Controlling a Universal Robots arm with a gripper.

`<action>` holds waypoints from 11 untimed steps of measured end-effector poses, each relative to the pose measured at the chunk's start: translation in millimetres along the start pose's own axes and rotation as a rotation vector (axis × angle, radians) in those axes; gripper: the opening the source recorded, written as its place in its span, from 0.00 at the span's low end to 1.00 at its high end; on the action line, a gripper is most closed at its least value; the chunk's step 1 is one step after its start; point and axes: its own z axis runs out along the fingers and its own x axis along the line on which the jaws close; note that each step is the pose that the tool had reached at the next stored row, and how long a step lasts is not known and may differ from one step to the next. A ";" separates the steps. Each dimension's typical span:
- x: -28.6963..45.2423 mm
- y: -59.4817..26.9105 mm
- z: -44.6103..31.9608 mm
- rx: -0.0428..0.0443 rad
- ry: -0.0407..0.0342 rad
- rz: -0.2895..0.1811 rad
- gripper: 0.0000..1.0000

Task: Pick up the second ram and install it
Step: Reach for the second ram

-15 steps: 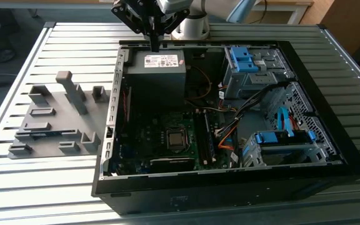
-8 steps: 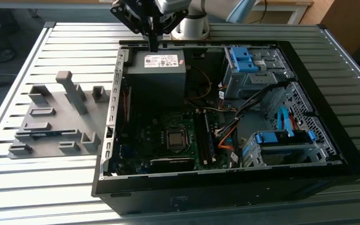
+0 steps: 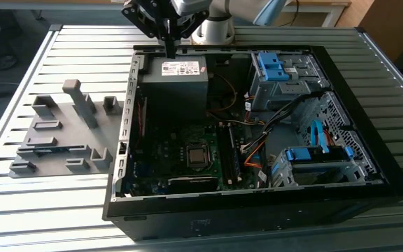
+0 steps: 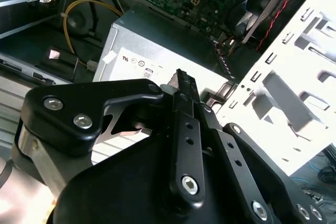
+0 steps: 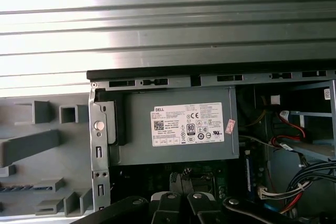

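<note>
The second ram (image 3: 48,151) is a thin dark strip lying between grey blocks of the holder plate (image 3: 61,134) on the table, at the exterior view's left of the PC case (image 3: 257,205). In the first wrist view the ram (image 5: 21,188) lies low in the holder (image 5: 31,140). My gripper (image 3: 168,51) hangs over the back edge of the case, just above the grey power supply (image 3: 177,79). Its fingers are pressed together with nothing between them in both wrist views (image 4: 181,80) (image 5: 181,178). The gripper is well apart from the ram.
Inside the open case lie the green motherboard (image 3: 187,152) with long black slot rails (image 3: 233,155), loose cables (image 3: 257,142), and blue drive cages (image 3: 275,65) (image 3: 317,155). Tall grey holder posts (image 3: 82,105) stand beside the case wall. The table is slatted metal (image 3: 82,47).
</note>
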 end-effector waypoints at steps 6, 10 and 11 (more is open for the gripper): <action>1.9 -0.2 0.2 -0.0001 0.0003 0.000 0.11; 3.7 -0.3 0.2 0.0001 0.0005 0.000 0.11; 4.1 -0.3 0.2 0.0001 0.0005 0.000 0.11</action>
